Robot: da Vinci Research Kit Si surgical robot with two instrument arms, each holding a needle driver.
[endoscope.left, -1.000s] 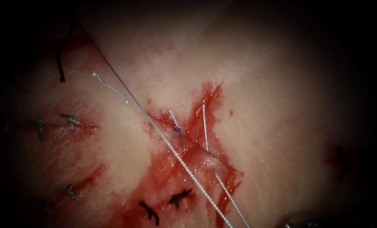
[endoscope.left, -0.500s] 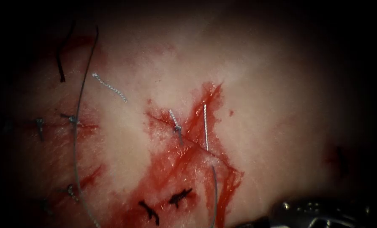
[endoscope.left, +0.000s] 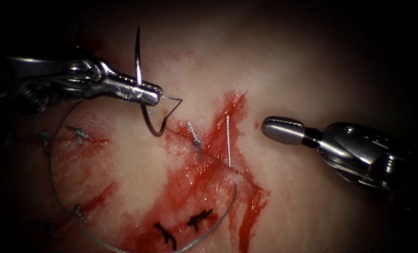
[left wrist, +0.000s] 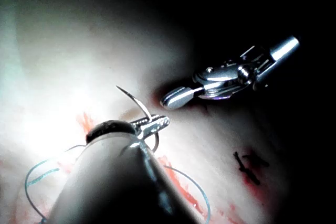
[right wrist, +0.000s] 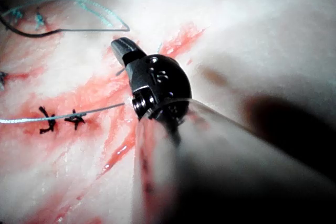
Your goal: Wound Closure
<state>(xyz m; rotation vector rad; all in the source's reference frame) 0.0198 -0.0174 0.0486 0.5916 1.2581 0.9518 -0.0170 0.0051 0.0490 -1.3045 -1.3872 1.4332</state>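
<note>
Your L gripper (endoscope.left: 155,97) is clamped on the needle (endoscope.left: 138,61) near mid-curve, needle clear of the tissue (endoscope.left: 311,56), left of the cut (endoscope.left: 227,136), point up. Thread (endoscope.left: 54,187) loops slack back to the cut. R gripper (endoscope.left: 276,130) is closed, holding nothing, right of the cut. Keep grip firm so the needle can't swivel; mind the slack near old stitches (endoscope.left: 199,218).

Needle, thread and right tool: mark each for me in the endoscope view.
needle (endoscope.left: 137,51), endoscope view, upper limb above the left tool's jaws.
thread (endoscope.left: 54,185), endoscope view, left side of its loop.
right tool (endoscope.left: 283,130), endoscope view, closed jaws.
</note>
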